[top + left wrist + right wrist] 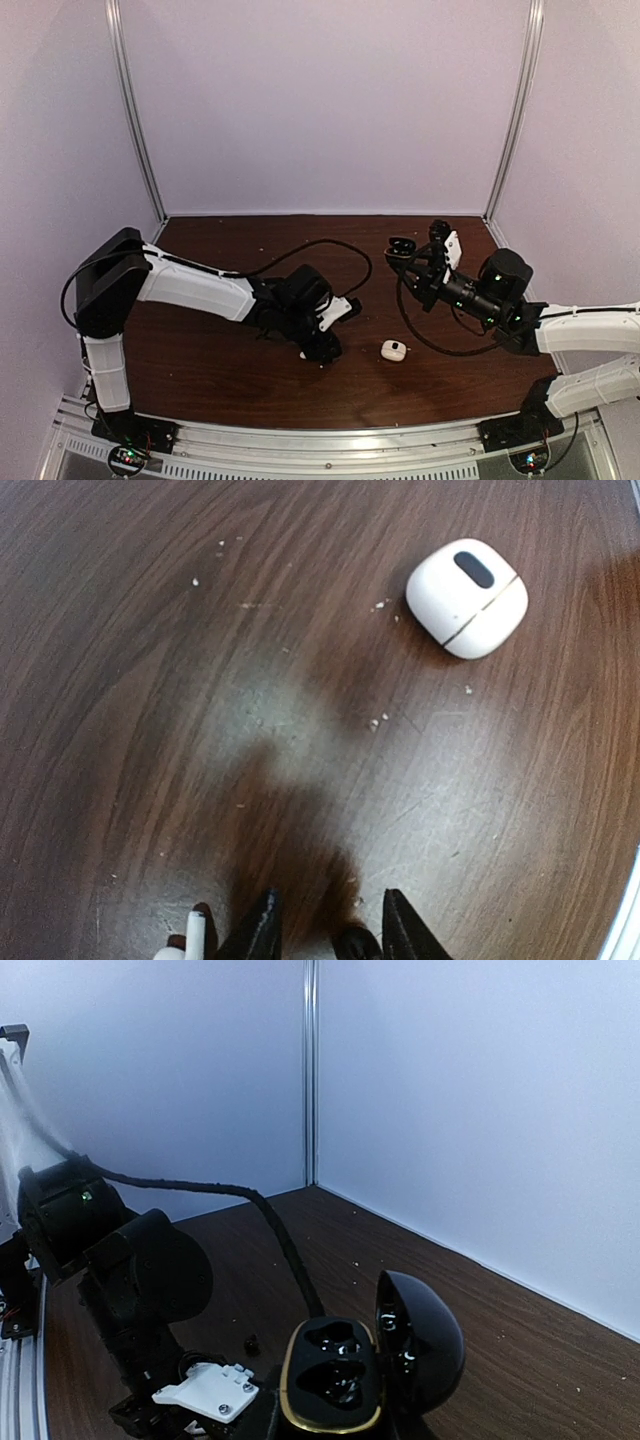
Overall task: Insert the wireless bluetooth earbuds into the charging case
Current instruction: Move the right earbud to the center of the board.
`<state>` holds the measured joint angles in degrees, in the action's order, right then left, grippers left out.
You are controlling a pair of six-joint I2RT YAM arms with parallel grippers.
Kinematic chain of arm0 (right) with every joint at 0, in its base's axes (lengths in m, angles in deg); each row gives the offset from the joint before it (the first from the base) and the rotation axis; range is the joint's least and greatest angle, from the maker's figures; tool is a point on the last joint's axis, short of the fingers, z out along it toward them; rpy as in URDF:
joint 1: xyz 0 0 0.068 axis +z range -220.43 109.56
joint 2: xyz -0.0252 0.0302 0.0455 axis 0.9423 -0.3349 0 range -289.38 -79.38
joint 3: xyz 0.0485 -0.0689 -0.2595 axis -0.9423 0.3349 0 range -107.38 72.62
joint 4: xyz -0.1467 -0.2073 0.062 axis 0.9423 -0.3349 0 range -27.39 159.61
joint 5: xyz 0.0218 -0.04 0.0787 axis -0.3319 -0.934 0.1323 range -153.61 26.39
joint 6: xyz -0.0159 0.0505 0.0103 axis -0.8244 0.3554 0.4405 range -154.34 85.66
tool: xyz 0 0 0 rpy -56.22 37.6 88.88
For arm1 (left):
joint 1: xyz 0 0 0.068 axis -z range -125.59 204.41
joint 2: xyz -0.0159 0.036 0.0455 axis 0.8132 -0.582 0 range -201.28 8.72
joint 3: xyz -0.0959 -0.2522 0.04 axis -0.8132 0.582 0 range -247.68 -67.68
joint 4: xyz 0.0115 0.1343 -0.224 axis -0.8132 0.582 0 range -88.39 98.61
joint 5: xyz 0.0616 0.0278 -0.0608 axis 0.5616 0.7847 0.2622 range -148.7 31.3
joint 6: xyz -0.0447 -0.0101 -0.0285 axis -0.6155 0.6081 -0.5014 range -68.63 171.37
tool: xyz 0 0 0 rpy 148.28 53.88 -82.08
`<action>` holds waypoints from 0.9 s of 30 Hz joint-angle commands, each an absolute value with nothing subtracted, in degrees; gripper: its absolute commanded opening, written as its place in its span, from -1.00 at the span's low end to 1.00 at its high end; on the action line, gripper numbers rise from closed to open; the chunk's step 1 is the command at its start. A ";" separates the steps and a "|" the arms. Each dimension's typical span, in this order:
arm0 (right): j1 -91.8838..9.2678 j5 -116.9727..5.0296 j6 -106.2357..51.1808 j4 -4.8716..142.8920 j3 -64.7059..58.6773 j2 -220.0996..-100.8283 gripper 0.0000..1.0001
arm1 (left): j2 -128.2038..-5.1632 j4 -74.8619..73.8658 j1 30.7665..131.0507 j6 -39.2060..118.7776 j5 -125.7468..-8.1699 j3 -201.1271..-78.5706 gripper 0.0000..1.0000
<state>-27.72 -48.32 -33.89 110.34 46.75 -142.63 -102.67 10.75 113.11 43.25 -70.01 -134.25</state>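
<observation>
My right gripper (422, 262) is shut on a black charging case (333, 1378) with a gold rim and holds it above the table. Its lid (420, 1340) stands open, and both sockets look empty. A closed white charging case (467, 597) lies on the table, ahead and to the right of my left gripper (330, 894). That gripper is low over the wood with its fingers apart. A black earbud (356, 945) lies between them, close to the right finger. A white earbud (196, 932) with a stem lies just outside the left finger.
A black cable (285, 1250) loops over the table behind the held case. A tiny black lump (251, 1342) lies on the wood left of that case; it is too small to identify. White walls close in the back and sides.
</observation>
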 commanded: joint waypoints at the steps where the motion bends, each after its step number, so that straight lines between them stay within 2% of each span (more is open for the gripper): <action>1: -27.93 -49.58 -33.60 110.31 47.00 -141.46 -1.00 | -105.34 27.26 113.19 46.30 -69.18 -140.92 -0.28; 9: -27.92 -51.29 -34.98 109.01 46.72 -139.83 -1.00 | -108.57 33.60 115.37 46.03 -68.27 -145.99 -0.30; 12: -27.90 -51.97 -35.13 108.85 46.69 -139.13 -1.00 | -109.10 35.23 116.13 46.17 -67.91 -146.19 -0.49; 16: -28.03 -52.70 -35.31 108.68 46.89 -138.30 -1.00 | -108.38 37.96 116.63 46.53 -67.26 -145.24 -0.64; 27: -28.16 -52.73 -35.15 108.18 46.87 -136.65 -1.00 | -101.04 43.72 116.64 48.77 -66.06 -135.99 -0.67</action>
<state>-27.74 -52.00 -35.18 107.89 46.75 -137.99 -102.67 36.43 116.41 46.83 -67.65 -139.86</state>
